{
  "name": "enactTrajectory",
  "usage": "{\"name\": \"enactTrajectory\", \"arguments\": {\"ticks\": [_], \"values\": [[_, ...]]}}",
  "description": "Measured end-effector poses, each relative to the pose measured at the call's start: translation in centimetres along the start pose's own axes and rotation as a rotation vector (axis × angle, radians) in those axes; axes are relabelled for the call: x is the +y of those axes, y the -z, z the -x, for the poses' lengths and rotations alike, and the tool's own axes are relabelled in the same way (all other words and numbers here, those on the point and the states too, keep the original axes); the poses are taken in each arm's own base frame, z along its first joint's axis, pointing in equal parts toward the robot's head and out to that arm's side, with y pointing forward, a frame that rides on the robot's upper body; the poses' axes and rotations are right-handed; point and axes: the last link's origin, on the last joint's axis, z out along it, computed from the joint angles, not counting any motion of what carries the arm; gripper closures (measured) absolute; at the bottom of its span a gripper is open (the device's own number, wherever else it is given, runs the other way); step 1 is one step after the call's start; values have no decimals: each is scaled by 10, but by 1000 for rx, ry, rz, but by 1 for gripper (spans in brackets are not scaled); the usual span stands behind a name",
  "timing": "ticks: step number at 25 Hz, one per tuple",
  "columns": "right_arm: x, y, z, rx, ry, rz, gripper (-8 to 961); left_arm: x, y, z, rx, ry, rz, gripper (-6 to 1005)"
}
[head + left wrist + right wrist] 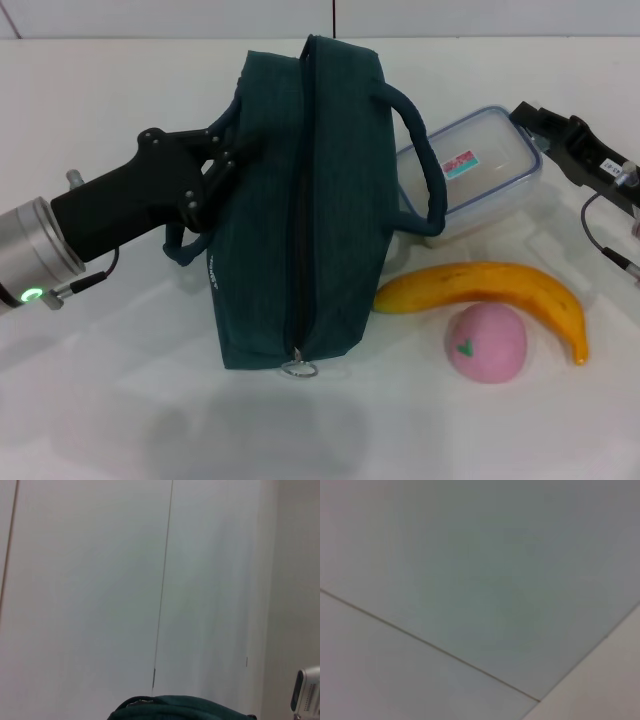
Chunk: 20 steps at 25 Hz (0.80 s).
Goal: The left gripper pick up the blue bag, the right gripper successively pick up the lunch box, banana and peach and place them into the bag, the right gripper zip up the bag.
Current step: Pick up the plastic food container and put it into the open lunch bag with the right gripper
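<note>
The blue bag (300, 210) stands in the middle of the white table in the head view, its long zipper open and the ring pull (298, 368) at the near end. My left gripper (222, 160) is shut on the bag's left loop handle. A strip of the bag's fabric (180, 707) shows in the left wrist view. The lunch box (475, 170) lies right of the bag, behind its right handle (425, 165). In front of it lie the banana (490, 290) and the pink peach (486, 343). My right gripper (545, 128) is shut on the lunch box's far right corner.
A shadow lies on the table (100, 400) in front of the bag. A white and silver object (307, 691) shows at the edge of the left wrist view. The right wrist view holds only pale wall panels (470, 580) with seams.
</note>
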Motion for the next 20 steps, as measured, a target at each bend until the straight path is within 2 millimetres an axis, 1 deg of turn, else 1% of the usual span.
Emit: {"name": "enactTrajectory", "arguments": {"ticks": [4, 9, 13, 14, 17, 20], "values": [[3, 4, -1, -8, 61, 35, 763, 2, 2, -1, 16, 7, 5, 961], [8, 6, 0, -14, 148, 73, 788, 7, 9, -8, 68, 12, 29, 961], [9, 6, 0, -2, 188, 77, 842, 6, 12, -9, 67, 22, 28, 961], [8, 7, 1, -3, 200, 77, 856, 6, 12, -9, 66, 24, 27, 961], [7, 13, 7, -29, 252, 78, 856, 6, 12, -10, 70, 23, 29, 961], [11, 14, 11, -50, 308, 107, 856, 3, 13, -13, 63, 41, 33, 961]]}}
